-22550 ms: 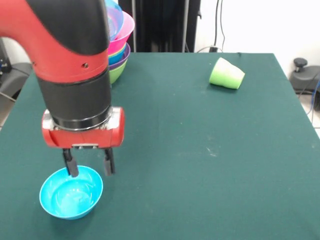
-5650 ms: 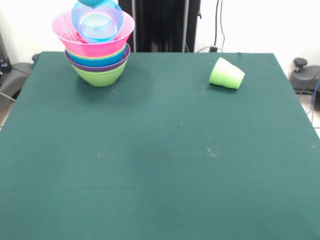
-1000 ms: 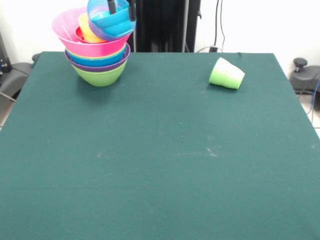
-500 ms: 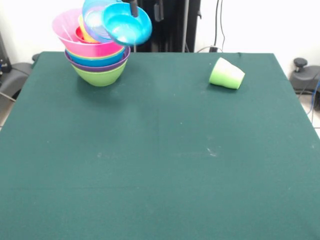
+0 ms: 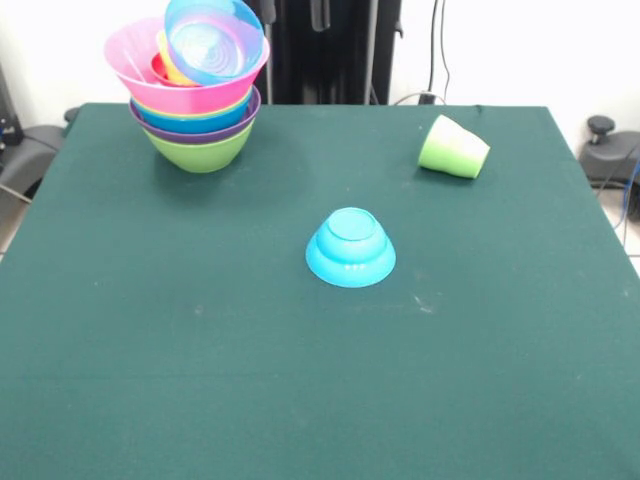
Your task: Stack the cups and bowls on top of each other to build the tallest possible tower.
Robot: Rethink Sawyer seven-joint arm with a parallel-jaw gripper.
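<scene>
The green tabletop (image 5: 300,380) fills most of the front view, and its whole near half lies bare, as do the broad strips along its left and right edges. The tower (image 5: 195,100) stands in the far left corner, close to the far edge and a little in from the left one. Its base is a lime bowl (image 5: 200,152), with purple (image 5: 238,126), blue (image 5: 200,118) and thin green rims above it, then the huge pink bowl (image 5: 190,92). Inside the pink bowl a translucent blue bowl (image 5: 213,42) sits tilted, mouth turned toward the camera, leaning on the pink rim's right side; behind it show the edge of a yellow cup (image 5: 166,58) and a sliver of a red bowl (image 5: 157,70). The small cyan bowl (image 5: 350,249) lies upside down near the tabletop's middle, well apart from the tower and from every edge, with open cloth all round it. The green cup (image 5: 453,148) lies on its side toward the far right, mouth facing left, clear of the right edge and not far from the far one. Only the hand's fingertips show, at the top edge of this view, apart and with nothing between them.
</scene>
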